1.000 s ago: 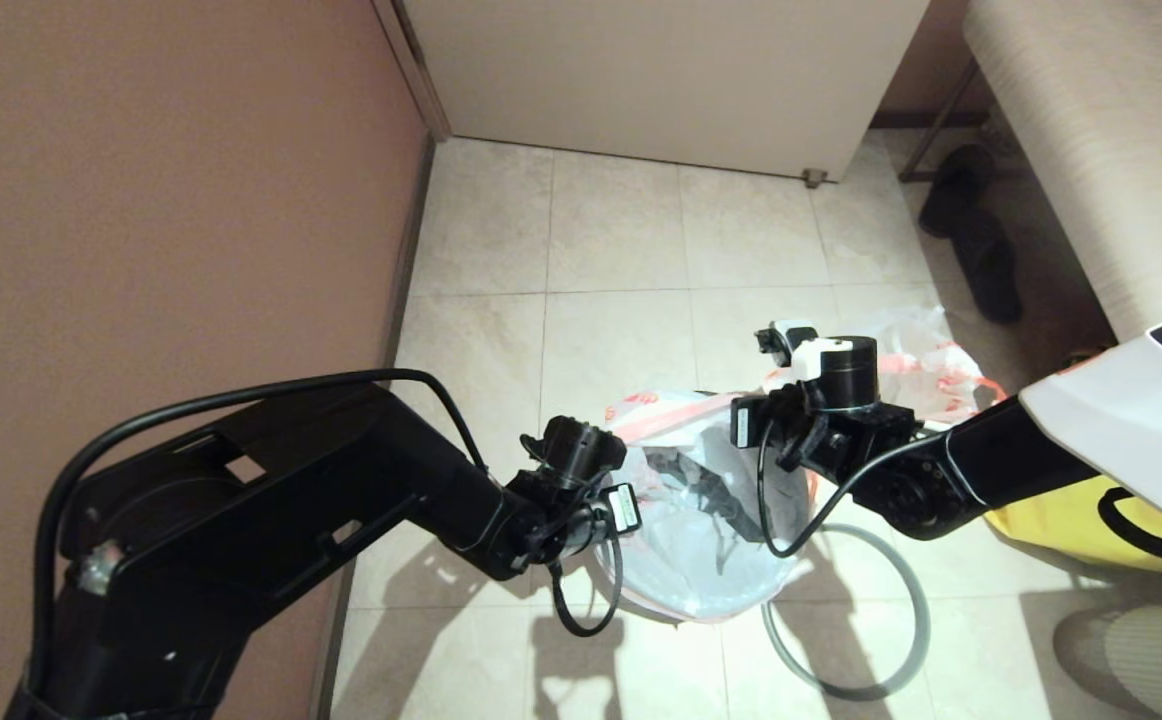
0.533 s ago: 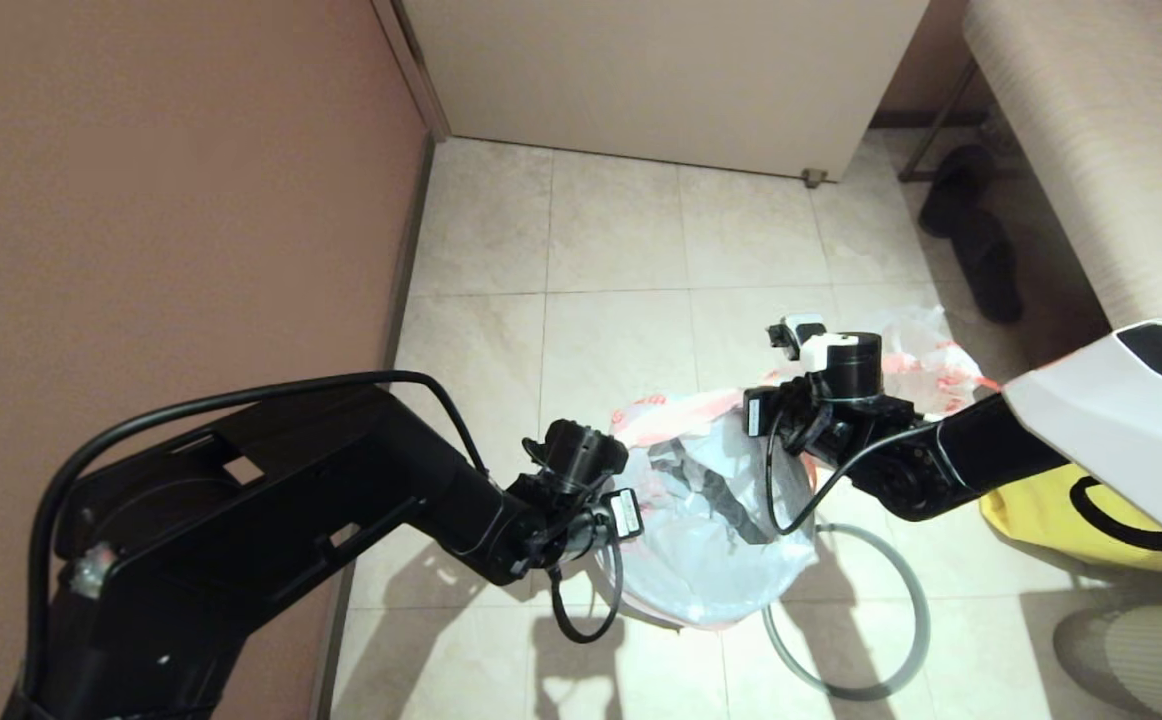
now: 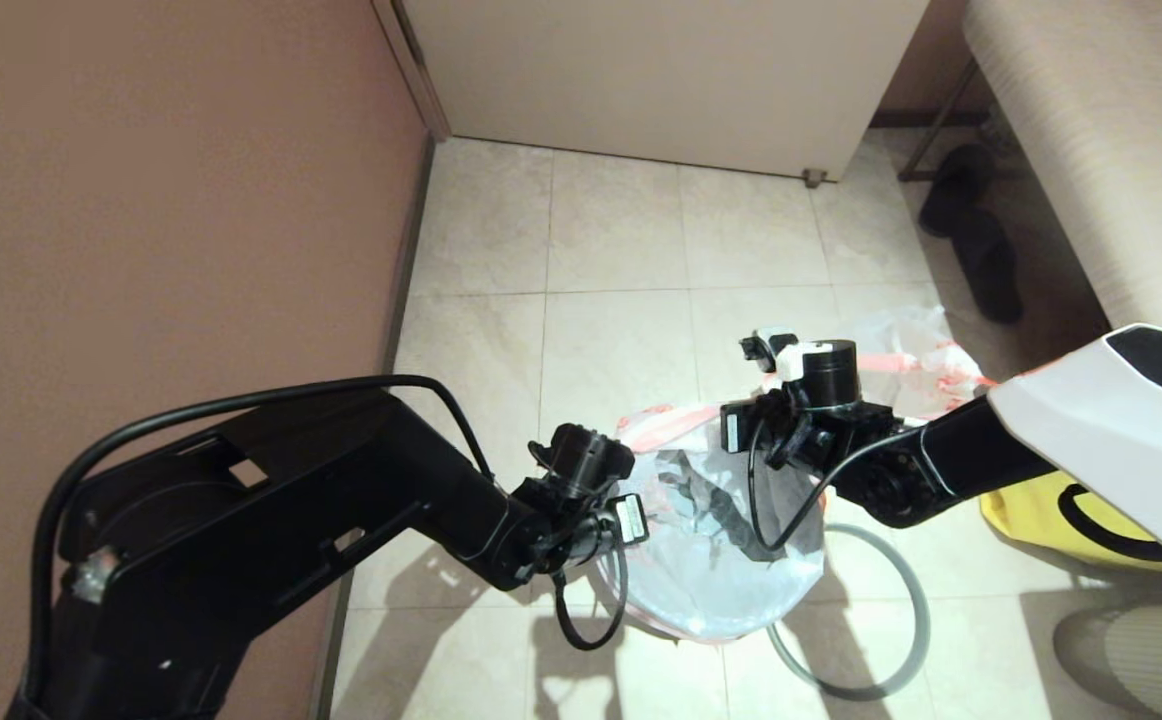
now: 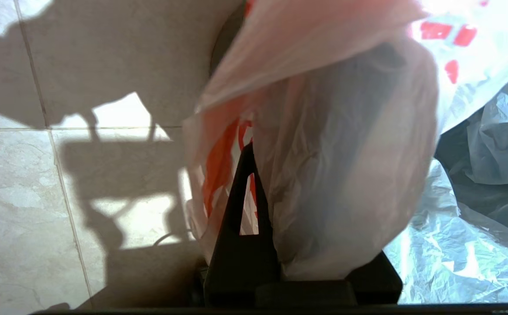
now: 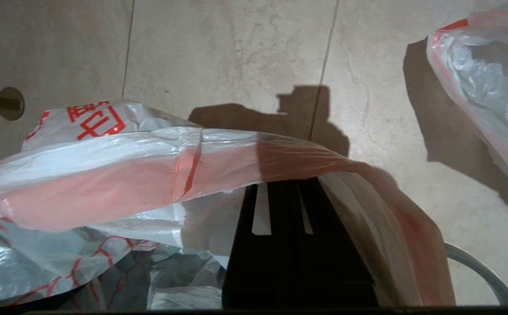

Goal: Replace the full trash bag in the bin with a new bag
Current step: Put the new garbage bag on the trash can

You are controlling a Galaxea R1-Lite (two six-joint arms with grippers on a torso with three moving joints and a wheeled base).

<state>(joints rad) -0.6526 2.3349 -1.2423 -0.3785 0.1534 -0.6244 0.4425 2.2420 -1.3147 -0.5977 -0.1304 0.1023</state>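
Pink rim band (image 5: 105, 192) across both fingers (image 5: 280, 218)

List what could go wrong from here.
The thin new bag is stretched between the left pincer and right pincer, so the film may tear or slip out. The grey hoop lies on the floor beside the bin, so nothing clamps the rim yet.

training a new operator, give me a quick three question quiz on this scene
1. True or false: the grey hoop is fitted on the bin.
2. Where is the full trash bag? A in the bin, B on the floor, C in the yellow bag.
3. Which hands are at the rim of the new bag?
Key: 1 false, the grey hoop lies on the floor. 2 B. 3 both, left hand and right hand.
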